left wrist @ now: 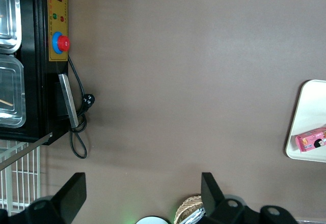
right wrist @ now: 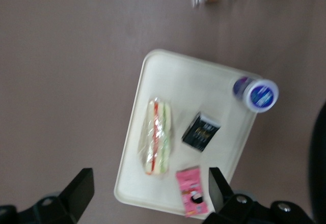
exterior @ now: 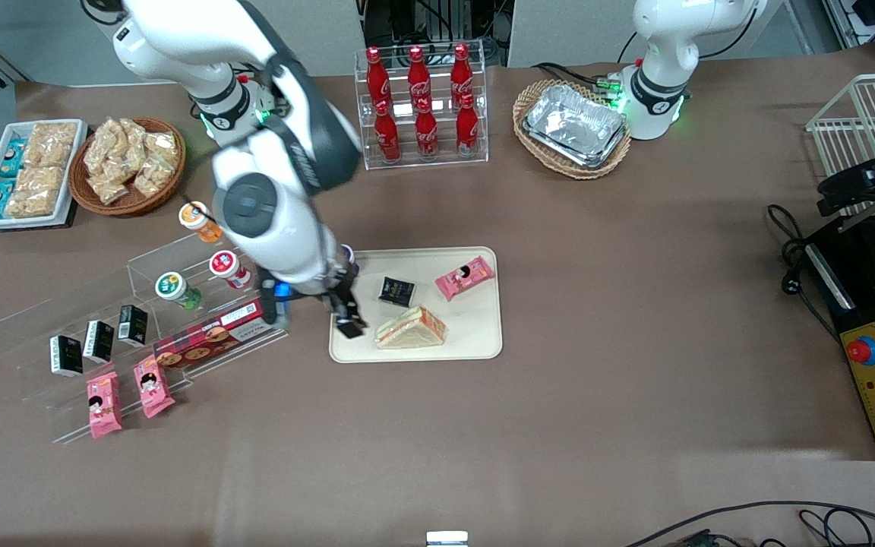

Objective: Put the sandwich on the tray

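Observation:
The sandwich point(exterior: 411, 329) point(right wrist: 157, 136), a clear-wrapped wedge with orange and green filling, lies flat on the cream tray point(exterior: 475, 327) point(right wrist: 168, 76), near the tray's edge closest to the front camera. My right gripper point(exterior: 346, 315) point(right wrist: 148, 186) hangs above the tray's end toward the working arm, beside the sandwich and apart from it. Its fingers point(right wrist: 81, 186) stand wide open with nothing between them. A black packet point(exterior: 396, 291) point(right wrist: 200, 131) and a pink snack packet point(exterior: 465, 276) point(right wrist: 192, 197) also lie on the tray.
A blue-lidded cup point(right wrist: 260, 95) stands at the tray's corner. A clear stepped shelf point(exterior: 103, 304) with cups, black boxes and pink packets stands toward the working arm's end. A cola bottle rack point(exterior: 422, 106), a basket of foil trays point(exterior: 573, 125) and snack baskets point(exterior: 130, 163) stand farther from the front camera.

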Controlling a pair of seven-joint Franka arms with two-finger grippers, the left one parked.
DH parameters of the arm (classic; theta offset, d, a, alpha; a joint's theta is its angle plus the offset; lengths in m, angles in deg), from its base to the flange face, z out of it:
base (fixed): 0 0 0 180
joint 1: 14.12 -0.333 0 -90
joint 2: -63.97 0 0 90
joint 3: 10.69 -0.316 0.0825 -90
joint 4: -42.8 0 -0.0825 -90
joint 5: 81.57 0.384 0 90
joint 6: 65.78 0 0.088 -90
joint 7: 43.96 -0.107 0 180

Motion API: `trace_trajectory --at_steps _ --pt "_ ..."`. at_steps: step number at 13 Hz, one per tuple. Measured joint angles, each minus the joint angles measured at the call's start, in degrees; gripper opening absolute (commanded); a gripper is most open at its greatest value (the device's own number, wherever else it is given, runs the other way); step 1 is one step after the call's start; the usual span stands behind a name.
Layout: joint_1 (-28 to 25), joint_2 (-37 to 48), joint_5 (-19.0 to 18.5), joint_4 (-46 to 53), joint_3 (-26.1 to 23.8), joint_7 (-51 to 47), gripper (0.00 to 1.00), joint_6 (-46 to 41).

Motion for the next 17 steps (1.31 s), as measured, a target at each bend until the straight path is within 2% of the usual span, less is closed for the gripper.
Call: trace_trajectory --at_steps 2,5,8,12,14,17 --pt "0.2 3.2 -0.1 -0.1 4.1 11.6 1.0 -5.0" --pt "0.6 6.4 -2.8 -0.6 9.3 29.5 1.0 -7.1" --pt "2.3 7.4 -3.4 -1.3 13.7 49.0 1.0 -8.6" --pt "9.2 8.0 -3.7 -1.7 14.6 72.2 1.0 -9.5" --pt "9.5 8.6 -6.8 -1.7 15.7 85.3 1.0 -9.4" --pt "11.4 8.9 -8.0 -1.6 18.4 97.9 1.0 -9.3"
